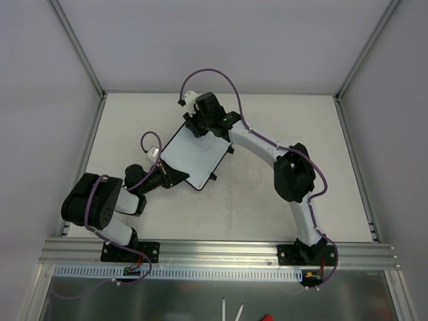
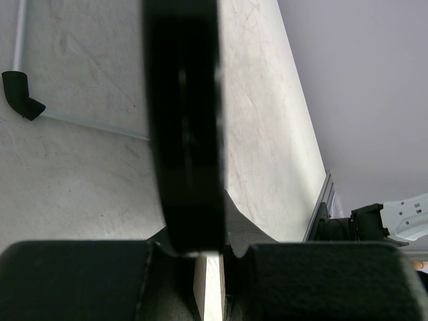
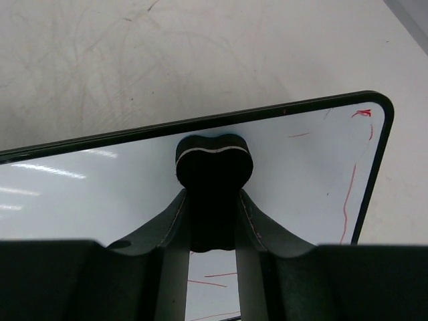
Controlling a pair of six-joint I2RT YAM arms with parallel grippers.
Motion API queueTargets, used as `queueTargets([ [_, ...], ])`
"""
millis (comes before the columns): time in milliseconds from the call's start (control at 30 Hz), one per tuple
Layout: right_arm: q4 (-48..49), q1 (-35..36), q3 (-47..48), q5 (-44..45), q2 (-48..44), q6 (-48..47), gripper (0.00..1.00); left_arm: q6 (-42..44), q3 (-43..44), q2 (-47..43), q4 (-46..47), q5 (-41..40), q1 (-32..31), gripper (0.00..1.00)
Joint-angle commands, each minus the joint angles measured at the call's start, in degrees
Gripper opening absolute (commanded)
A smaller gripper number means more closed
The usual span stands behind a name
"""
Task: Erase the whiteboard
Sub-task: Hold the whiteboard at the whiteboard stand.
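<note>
Now: eraser on the board, red strokes off to its right

Skewed on the surface [image 1: 281,134], centre-left, lies the whiteboard [image 1: 197,154]. It is propped up at a tilt, with one corner toward the left arm [image 1: 100,200]. At that corner the left jaws are pressed nearly together, pinching the board's black rim [image 2: 184,134]; that arm only anchors.

On the right arm [image 1: 267,144], the right jaws are clamped narrow on the black eraser [image 3: 214,160], wedged between the fingers [image 3: 170,267]. Its end seems to touch the white face just inside the far long rim, which runs straight across the right wrist view.

Key relation: the red marks [image 3: 349,194] lie right of the eraser, along the board's short end. More red lines [image 3: 207,281] sit back under the jaws, toward the wrist.

Likely next wipe is sideways to the right along the long axis, then back. The right arm is the one placed to do it.
</note>
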Motion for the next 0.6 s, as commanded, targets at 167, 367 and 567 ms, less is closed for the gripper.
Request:
queueTargets([
  [167,-2.97,0.80,-2.68,-3.76,-2.56,1.17,0.00,2.84,1.53,-1.95,18.31,0.71,-1.14,0.00],
  [367,0.69,-0.96,-8.56,-5.86,-5.10,4.94,0.00,2.84,1.62,-2.40,17.96,0.71,-1.14,0.00],
  [567,8.36,-1.84,-19.02,-5.34,-7.49,11.79,0.00,2.66,1.53,-2.57,17.88,0.71,-1.14,0.00],
])
